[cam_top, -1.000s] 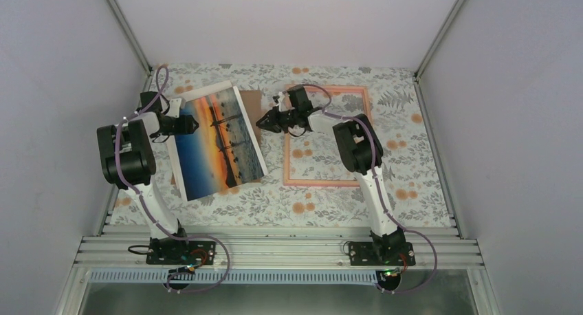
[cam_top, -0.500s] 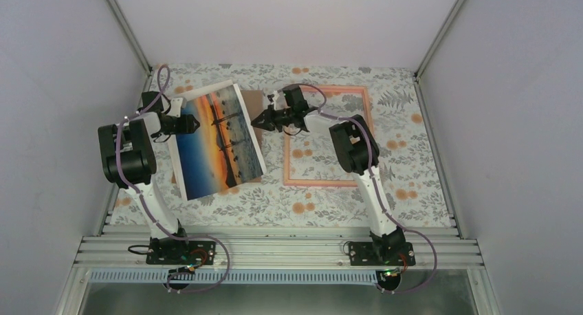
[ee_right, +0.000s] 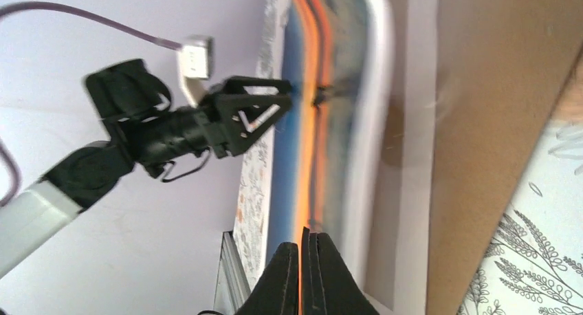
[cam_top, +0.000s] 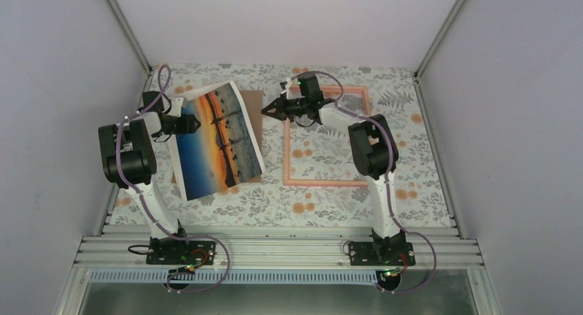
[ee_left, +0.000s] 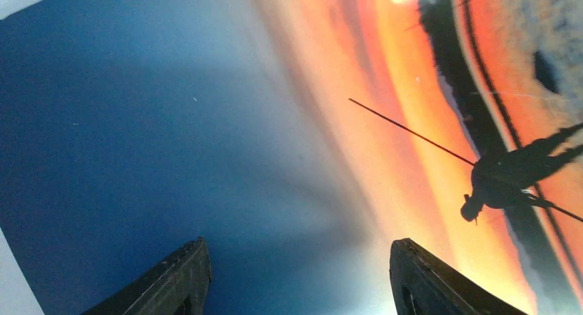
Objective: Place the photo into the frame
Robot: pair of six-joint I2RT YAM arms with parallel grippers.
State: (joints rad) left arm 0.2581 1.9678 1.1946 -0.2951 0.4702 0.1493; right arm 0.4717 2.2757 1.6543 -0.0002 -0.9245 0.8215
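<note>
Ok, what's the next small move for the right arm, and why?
Probably open the right pincer and ease it left onto the photo's right edge. It is shut on nothing, short of that edge; the left pincer stands open over the photo's left side, so nothing grips it. The photo lies on the brown board, the frame empty beside it.

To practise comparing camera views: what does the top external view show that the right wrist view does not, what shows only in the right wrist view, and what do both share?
Only top external: the whole pink frame lying flat on the table, to the right of the photo. Only right wrist: a side-on look at the photo's white border curving above the brown board. Both: the photo, the board, the open left end effector at the photo, and the shut, empty right end effector.
</note>
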